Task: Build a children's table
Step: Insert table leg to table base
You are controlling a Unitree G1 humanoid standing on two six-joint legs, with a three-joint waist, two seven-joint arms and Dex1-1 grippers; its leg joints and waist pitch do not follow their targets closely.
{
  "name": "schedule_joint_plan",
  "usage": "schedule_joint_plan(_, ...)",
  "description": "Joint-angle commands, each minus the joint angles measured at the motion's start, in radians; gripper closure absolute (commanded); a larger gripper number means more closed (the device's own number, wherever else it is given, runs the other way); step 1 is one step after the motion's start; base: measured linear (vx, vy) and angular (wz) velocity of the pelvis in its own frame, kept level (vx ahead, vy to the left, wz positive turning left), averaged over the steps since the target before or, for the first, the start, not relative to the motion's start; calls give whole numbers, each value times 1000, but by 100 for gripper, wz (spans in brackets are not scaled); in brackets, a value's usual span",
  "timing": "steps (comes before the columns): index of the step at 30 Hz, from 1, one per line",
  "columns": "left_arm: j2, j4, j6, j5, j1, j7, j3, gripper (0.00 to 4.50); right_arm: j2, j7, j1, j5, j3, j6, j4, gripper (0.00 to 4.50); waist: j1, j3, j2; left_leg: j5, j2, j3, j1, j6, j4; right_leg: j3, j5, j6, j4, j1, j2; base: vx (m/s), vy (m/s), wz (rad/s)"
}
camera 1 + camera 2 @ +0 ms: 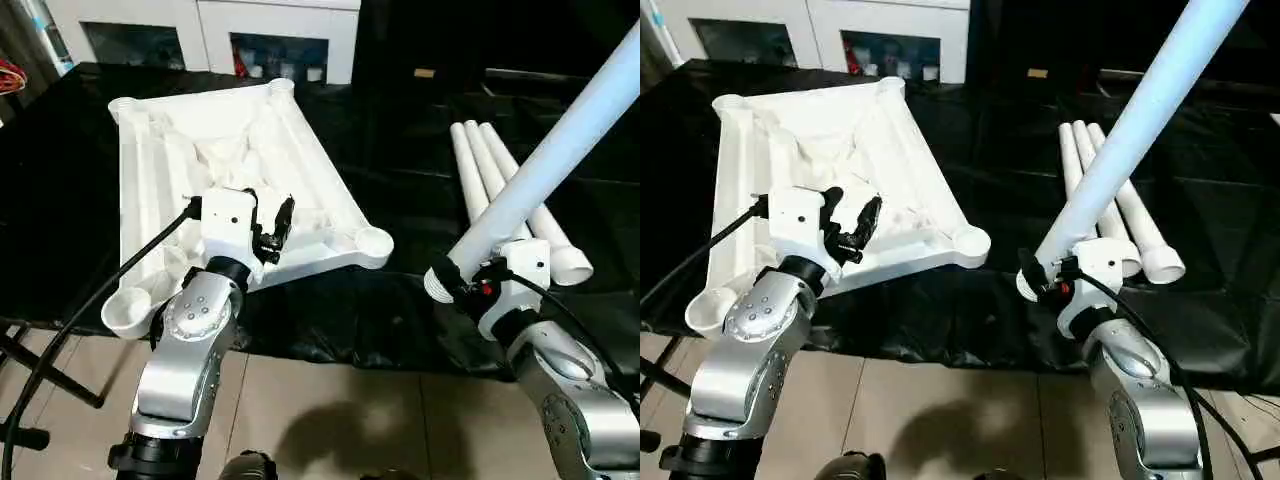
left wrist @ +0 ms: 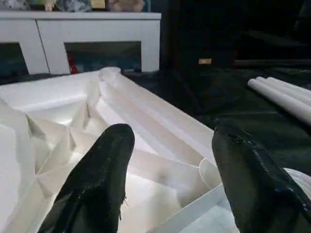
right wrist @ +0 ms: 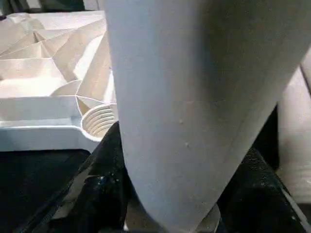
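The large white plastic rectangular table top (image 1: 240, 170) lay ribbed underside up on the black-covered work surface (image 1: 400, 130), w/ round sockets at its corners. The left gripper (image 1: 272, 232) hung over the top's near edge, its two black fingers (image 2: 97, 179) apart w/ nothing between them, pointing across the ribs toward the far side. The near-right round corner socket (image 1: 372, 240) sat just right of that claw.

The right gripper (image 1: 1045, 280) was clamped on a long white tapered plastic tube leg (image 1: 1130, 130) near its lower end, the leg slanting up and away to the right, off the surface. Three more white tube legs (image 1: 500, 190) lay side by side on the black cover, behind the held leg and well apart from the top.

Open black cover lay between the top's right edge and the loose legs. The top's near-left corner overhung the surface edge above the tiled floor (image 1: 330, 410).

Both silver forearms reached fwd from the bottom, left one over the top's near edge, right one at the surface's near edge.
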Motion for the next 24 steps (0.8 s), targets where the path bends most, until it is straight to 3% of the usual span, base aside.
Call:
schedule_joint_plan(1,-8,2,-1,-11,12,5,3,153,-9,7,-4,7,2,0,-27,257,3,-73,-12,-161,92,-29,15,94,-73,85,11,-181,-63,49,-107,0,0,0)
schedule_joint_plan(2,-8,2,-1,-11,13,5,2,153,-8,7,-6,8,2,2,-27,257,3,-71,-14,-209,92,-26,18,88,-76,85,-49,-176,-69,52,-106,0,0,0)
schedule_joint_plan(3,-9,2,-1,-12,13,4,2,153,-8,7,-7,9,2,3,-27,257,5,-65,-16,-302,88,-17,24,69,-80,85,-198,-159,-85,57,-103,0,0,0)
schedule_joint_plan(4,-9,2,-1,-12,13,4,2,153,-8,7,-7,9,2,3,-27,257,6,-62,-17,-339,85,-12,27,62,-81,86,-274,-148,-95,59,-100,0,0,0)
schedule_joint_plan(5,-9,0,-1,-14,18,2,2,153,-13,23,-9,16,9,18,-28,257,1,-60,-8,-439,95,17,92,11,-78,103,-435,-122,-121,27,-68,0,0,0)
schedule_joint_plan(6,-9,-1,0,-14,20,2,2,153,-11,25,-8,21,9,23,-29,257,-6,-38,-19,-553,101,19,137,-45,-87,96,-467,-119,-118,-4,-39,0,0,0)
schedule_joint_plan(7,-9,-1,0,-14,21,2,2,153,-11,25,-8,21,9,24,-29,257,-7,-36,-20,-603,108,19,152,-62,-97,96,-480,-110,-114,-7,-30,28,10,-39)
schedule_joint_plan(8,-9,-4,-1,-14,24,2,2,153,-10,23,-6,19,9,27,-28,257,-14,-28,-18,-706,130,26,214,-108,-108,96,-466,-99,-99,-45,-15,64,14,-76)
schedule_joint_plan(9,-10,-4,-1,-15,25,1,2,153,-10,22,-6,16,9,24,-27,257,-15,-32,-24,-733,142,30,221,-114,-123,96,-418,-94,-75,-41,-16,65,11,-62)
schedule_joint_plan(10,-10,-4,0,-15,26,1,3,153,-11,21,-6,14,10,21,-26,257,-17,-30,-29,-736,140,36,216,-111,-128,99,-406,-96,-71,-37,-19,71,9,-81)
schedule_joint_plan(11,-10,-5,-1,-16,28,0,4,153,-13,20,-6,4,12,14,-24,257,-6,-36,-60,-637,82,31,100,-53,-114,111,-405,-79,-93,49,-60,81,4,-70)
schedule_joint_plan(12,-11,-6,-2,-17,30,-1,4,153,-15,19,-5,-2,14,9,-24,257,27,-55,-39,-371,34,48,32,15,-60,167,-631,0,-144,124,-125,81,4,-70)
schedule_joint_plan(13,-10,-7,-1,-16,31,-1,3,153,-14,21,-5,-1,14,8,-24,257,25,-65,-57,-270,23,40,20,52,-19,190,-676,3,-156,134,-144,127,5,-39)
schedule_joint_plan(14,-9,-8,0,-16,33,-1,2,153,-13,22,-4,0,14,9,-25,257,32,-75,-55,-134,12,13,-26,94,17,194,-632,-35,-150,171,-147,139,7,-18)
schedule_joint_plan(15,-9,-9,0,-15,33,0,2,153,-13,26,-4,3,16,10,-26,257,25,-78,-44,-51,16,2,-29,116,-2,164,-487,-93,-138,154,-107,139,7,-18)
schedule_joint_plan(16,-8,-12,0,-15,35,-1,2,153,-15,30,-4,5,21,12,-26,257,12,-73,-19,4,31,-3,-8,136,-47,109,-344,-118,-122,124,-47,130,24,-11)
schedule_joint_plan(17,-8,-14,-1,-15,36,-1,3,153,-16,31,-4,5,23,11,-26,257,12,-73,-19,4,31,-3,-8,136,-47,109,-344,-118,-122,124,-47,183,41,-4)
schedule_joint_plan(18,-8,-16,0,-15,37,-1,4,153,-25,37,-5,-8,35,7,-25,257,-17,-90,5,26,85,-65,109,232,-67,71,-157,-118,-52,59,6,183,41,-4)
schedule_joint_plan(19,-7,-18,1,-15,38,-1,5,153,-32,42,-6,-14,44,14,-22,257,-41,-95,3,63,115,-106,162,314,-68,60,-123,-113,-11,14,15,208,39,4)
schedule_joint_plan(20,-7,-23,0,-16,40,0,10,153,-56,72,-4,-40,83,0,-20,257,-53,-98,-12,103,122,-218,188,561,-78,49,-163,-41,67,-36,20,168,-9,14)
schedule_joint_plan(21,-8,-24,0,-17,41,0,11,153,-60,78,-3,-44,89,-2,-21,257,-70,-100,-17,228,89,-261,209,708,-55,85,-176,19,68,-76,0,168,-9,14)
schedule_joint_plan(22,-9,-27,0,-18,42,1,12,153,-66,89,0,-49,100,-6,-22,257,-67,-94,-21,272,54,-269,198,703,-42,105,-155,33,51,-75,-11,122,-67,37)
schedule_joint_plan(23,-8,-29,2,-17,44,2,13,153,-55,81,0,-41,93,-5,-22,257,-45,-88,-69,201,-83,-192,45,533,13,170,14,92,-47,76,-54,142,-57,70)
schedule_joint_plan(24,-8,-32,4,-15,45,2,12,153,-44,72,0,-32,84,0,-22,257,18,-92,-79,-70,-105,-84,-94,396,139,230,239,168,-99,224,-188,142,-57,70)
